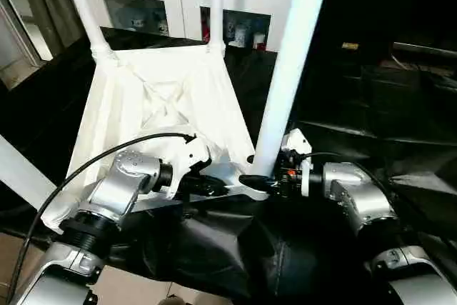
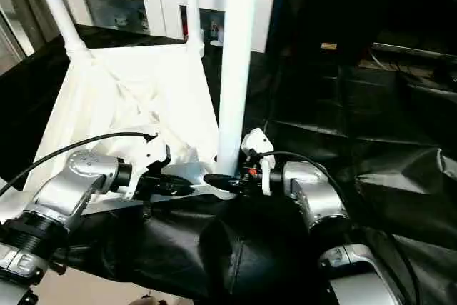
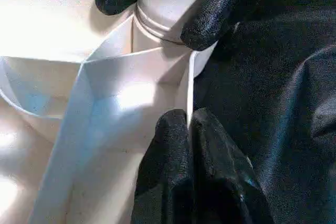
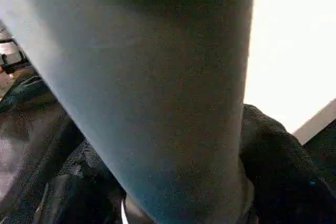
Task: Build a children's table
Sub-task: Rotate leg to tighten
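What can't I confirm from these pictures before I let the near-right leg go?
- Near-right leg: its top is cut off by the upper edge of both eye views; the right wrist view sits too close to show its seating.
- Its socket joint: the right gripper straddles it in the left wrist view, covering the thread.
- Near-left leg: cut off by the left edge.
- Tabletop: its near edge is behind the left gripper.
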You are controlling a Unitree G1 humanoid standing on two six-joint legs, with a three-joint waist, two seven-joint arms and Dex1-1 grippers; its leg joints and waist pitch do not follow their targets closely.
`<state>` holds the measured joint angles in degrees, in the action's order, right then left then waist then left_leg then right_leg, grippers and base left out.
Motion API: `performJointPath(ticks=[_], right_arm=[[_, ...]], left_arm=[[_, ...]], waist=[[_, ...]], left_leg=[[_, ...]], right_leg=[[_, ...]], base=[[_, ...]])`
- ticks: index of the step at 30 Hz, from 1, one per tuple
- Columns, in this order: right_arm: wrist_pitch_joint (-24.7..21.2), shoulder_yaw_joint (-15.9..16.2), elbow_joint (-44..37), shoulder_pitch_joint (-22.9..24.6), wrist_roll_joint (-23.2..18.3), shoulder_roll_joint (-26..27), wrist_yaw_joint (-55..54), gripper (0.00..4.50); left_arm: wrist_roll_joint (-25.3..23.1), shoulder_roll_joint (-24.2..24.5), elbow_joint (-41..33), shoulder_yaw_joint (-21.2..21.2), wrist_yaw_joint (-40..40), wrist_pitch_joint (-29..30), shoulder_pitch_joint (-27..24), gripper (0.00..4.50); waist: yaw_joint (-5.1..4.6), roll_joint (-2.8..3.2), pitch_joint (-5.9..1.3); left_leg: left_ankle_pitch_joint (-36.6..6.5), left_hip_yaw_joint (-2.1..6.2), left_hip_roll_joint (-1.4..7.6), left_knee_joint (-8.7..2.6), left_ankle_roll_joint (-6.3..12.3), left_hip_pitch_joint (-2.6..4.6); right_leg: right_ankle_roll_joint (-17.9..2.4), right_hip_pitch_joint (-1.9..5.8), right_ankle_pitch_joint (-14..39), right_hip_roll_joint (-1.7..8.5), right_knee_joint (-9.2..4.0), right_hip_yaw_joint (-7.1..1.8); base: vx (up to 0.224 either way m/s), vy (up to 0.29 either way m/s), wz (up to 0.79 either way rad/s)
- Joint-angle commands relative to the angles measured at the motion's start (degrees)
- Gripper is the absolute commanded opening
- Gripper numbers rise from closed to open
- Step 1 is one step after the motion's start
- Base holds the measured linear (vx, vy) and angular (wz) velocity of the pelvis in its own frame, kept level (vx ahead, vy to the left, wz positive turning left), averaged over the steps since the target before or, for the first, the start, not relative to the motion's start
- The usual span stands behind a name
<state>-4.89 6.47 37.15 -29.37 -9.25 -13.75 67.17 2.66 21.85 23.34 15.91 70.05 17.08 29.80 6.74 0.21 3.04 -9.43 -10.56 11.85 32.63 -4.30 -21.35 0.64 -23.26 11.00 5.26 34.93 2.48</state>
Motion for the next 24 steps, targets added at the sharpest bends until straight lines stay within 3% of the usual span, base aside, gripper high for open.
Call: performJointPath(ticks=[1, 2, 4, 6, 10, 17, 19, 20, 24], right_arm=[[-1.7, 1.9, -0.8, 1.8, -0.2, 1.2, 0.8, 2.61], [-2.0, 1.3, -0.9, 2.2, -0.2, 1.6, -1.0, 2.61], [-2.4, -0.4, 0.1, 2.3, 0.1, 3.1, -6.8, 2.61], [-1.0, -2.0, 2.7, 1.8, 1.7, 5.2, -15.3, 2.61], [-0.5, -3.2, 5.6, 1.2, 3.0, 7.8, -24.2, 2.60], [-1.0, -6.9, 12.0, -2.9, 4.1, 16.6, -45.1, 2.60], [0.3, -5.4, 12.1, -3.6, 4.4, 17.9, -43.3, 2.60], [0.4, -5.4, 11.6, -3.6, 3.5, 18.4, -41.4, 3.15], [-0.2, -3.5, 8.2, -2.7, 2.3, 17.3, -32.2, 3.50]], left_arm=[[1.9, -2.0, -1.1, -0.1, -1.3, -0.5, 1.0, 0.00], [1.5, -2.6, -0.3, -0.4, -2.4, -0.7, 1.4, 0.00], [0.2, -4.0, 1.9, -1.1, -6.6, -1.2, 2.5, 0.00], [-0.8, -5.9, 4.6, -2.2, -11.4, -1.3, 3.9, 0.00], [-2.0, -8.3, 7.2, -3.1, -17.3, -1.4, 5.4, 0.00], [-3.6, -15.6, 11.9, -4.7, -30.9, -1.0, 7.9, 0.00], [-3.5, -16.4, 11.9, -4.6, -31.1, -1.1, 7.9, 0.00], [-3.4, -16.4, 11.8, -4.4, -30.5, -1.3, 7.9, 0.00], [-3.1, -14.9, 10.6, -3.7, -26.6, -2.6, 7.0, 0.00]], waist=[[0.02, 0.35, -4.03], [0.00, 0.88, -4.03], [-0.17, 0.62, -3.76], [-0.51, 0.62, -3.47], [-0.86, 0.41, -3.29], [-1.73, 0.24, -3.31], [-1.66, 0.10, -3.38], [-1.57, 0.17, -3.46], [-1.46, 0.51, -3.64]], left_leg=[[-11.0, -0.07, 1.05, -3.21, 2.34, 0.81], [-11.4, -0.01, 1.04, -3.25, 2.07, 0.82], [-13.4, 0.02, 1.01, -3.49, 1.32, 0.85], [-17.7, 0.34, 0.85, -4.00, -0.74, 1.12], [-20.2, 0.52, 0.78, -4.18, -1.59, 1.36], [-21.2, 0.69, 0.69, -4.31, -2.09, 1.37], [-20.3, 0.64, 0.62, -4.29, -1.37, 1.09], [-19.6, 0.54, 0.65, -4.23, -0.83, 1.06], [-17.4, 0.50, 0.62, -4.12, 0.40, 0.56]], right_leg=[[-16.0, 2.96, 1.7, 2.05, -3.12, -1.49], [-16.0, 2.92, 2.0, 2.08, -3.14, -1.48], [-15.7, 2.85, 4.4, 2.05, -3.45, -1.51], [-13.5, 2.82, 13.5, 2.47, -4.32, -1.60], [-10.7, 2.42, 20.4, 2.54, -5.23, -1.69], [-9.1, 1.87, 23.2, 2.50, -5.57, -1.68], [-9.0, 2.03, 21.6, 2.41, -5.52, -1.67], [-9.1, 2.03, 20.3, 2.41, -5.47, -1.74], [-9.9, 2.49, 15.9, 2.35, -5.00, -1.70]], base=[[0.000, 0.000, 0.00], [0.000, 0.000, 0.00], [0.000, 0.000, 0.00], [0.000, 0.000, 0.00], [0.000, 0.000, 0.00], [0.000, 0.000, 0.00], [0.000, 0.000, 0.00], [0.000, 0.000, 0.00], [0.000, 0.000, 0.00]])
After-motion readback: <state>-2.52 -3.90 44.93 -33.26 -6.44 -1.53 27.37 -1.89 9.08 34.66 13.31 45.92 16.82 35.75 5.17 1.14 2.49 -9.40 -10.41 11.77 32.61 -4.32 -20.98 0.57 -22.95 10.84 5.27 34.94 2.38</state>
